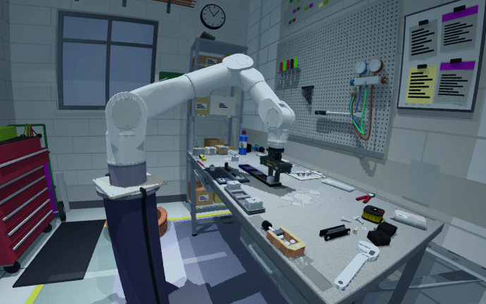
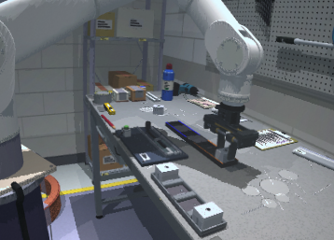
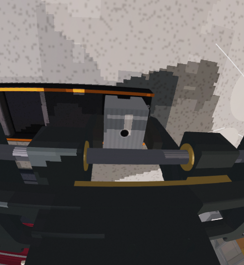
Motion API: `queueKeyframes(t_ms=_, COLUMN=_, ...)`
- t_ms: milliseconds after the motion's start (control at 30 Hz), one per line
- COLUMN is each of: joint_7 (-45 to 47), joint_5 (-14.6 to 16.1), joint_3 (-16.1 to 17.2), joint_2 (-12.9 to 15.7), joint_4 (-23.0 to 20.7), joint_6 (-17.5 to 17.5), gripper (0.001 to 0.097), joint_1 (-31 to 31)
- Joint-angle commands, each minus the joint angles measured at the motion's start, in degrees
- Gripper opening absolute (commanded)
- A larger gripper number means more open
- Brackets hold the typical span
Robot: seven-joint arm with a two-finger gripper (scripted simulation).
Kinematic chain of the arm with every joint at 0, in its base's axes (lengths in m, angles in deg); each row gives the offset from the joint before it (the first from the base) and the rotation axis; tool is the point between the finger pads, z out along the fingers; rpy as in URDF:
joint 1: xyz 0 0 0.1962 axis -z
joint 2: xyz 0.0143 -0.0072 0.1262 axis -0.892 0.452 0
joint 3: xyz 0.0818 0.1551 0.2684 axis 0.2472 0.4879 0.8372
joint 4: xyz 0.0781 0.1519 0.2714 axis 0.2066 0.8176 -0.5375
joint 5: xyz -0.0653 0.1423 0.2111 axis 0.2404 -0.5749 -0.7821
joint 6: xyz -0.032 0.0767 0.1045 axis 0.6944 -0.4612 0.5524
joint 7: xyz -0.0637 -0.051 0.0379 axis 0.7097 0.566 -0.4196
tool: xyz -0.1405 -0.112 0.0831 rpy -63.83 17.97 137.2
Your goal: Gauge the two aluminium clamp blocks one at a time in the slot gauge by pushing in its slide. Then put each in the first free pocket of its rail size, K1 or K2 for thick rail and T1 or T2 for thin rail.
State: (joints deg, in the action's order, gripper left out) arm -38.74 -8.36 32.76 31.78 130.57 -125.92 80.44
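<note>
My gripper (image 2: 225, 154) stands at the near end of the black, orange-edged pocket tray (image 2: 198, 141), closed on an aluminium clamp block (image 3: 125, 122) that sits in the tray's end pocket. The block is grey with a small hole in its top face. In the side cameras my fingers hide most of it. Two more grey blocks (image 2: 167, 172) (image 2: 208, 213) rest at the two ends of a long grey holder (image 2: 186, 196) near the bench's front edge. The dark slot gauge (image 2: 150, 144) lies left of the pocket tray.
A metal shelf unit (image 1: 214, 113) stands at the bench's far end with boxes and a blue bottle (image 2: 168, 83) nearby. A pegboard (image 1: 331, 75) runs along the back wall. Tools, a wrench (image 1: 356, 264) and a wooden box (image 1: 286, 242) lie on the bench's right part.
</note>
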Motion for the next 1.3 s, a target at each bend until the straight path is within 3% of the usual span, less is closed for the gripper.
queueKeyframes(t_ms=0, joint_7=0.0, joint_5=0.0, joint_3=0.0, joint_2=0.0, joint_4=0.0, joint_6=0.0, gripper=0.0470, joint_1=0.0)
queueKeyframes(t_ms=233, joint_7=0.0, joint_5=0.0, joint_3=0.0, joint_2=0.0, joint_4=0.0, joint_6=0.0, gripper=0.0595, joint_1=0.0)
queueKeyframes(t_ms=633, joint_7=-0.1, joint_5=0.1, joint_3=-0.1, joint_2=-0.1, joint_4=0.0, joint_6=-0.1, gripper=0.0595, joint_1=0.0)
queueKeyframes(t_ms=1000, joint_7=-3.2, joint_5=4.6, joint_3=-3.5, joint_2=-3.8, joint_4=-0.4, joint_6=-3.8, gripper=0.0595, joint_1=-1.4)
queueKeyframes(t_ms=1267, joint_7=-3.4, joint_5=4.8, joint_3=-3.6, joint_2=-3.9, joint_4=-0.4, joint_6=-4.0, gripper=0.0595, joint_1=-1.5)
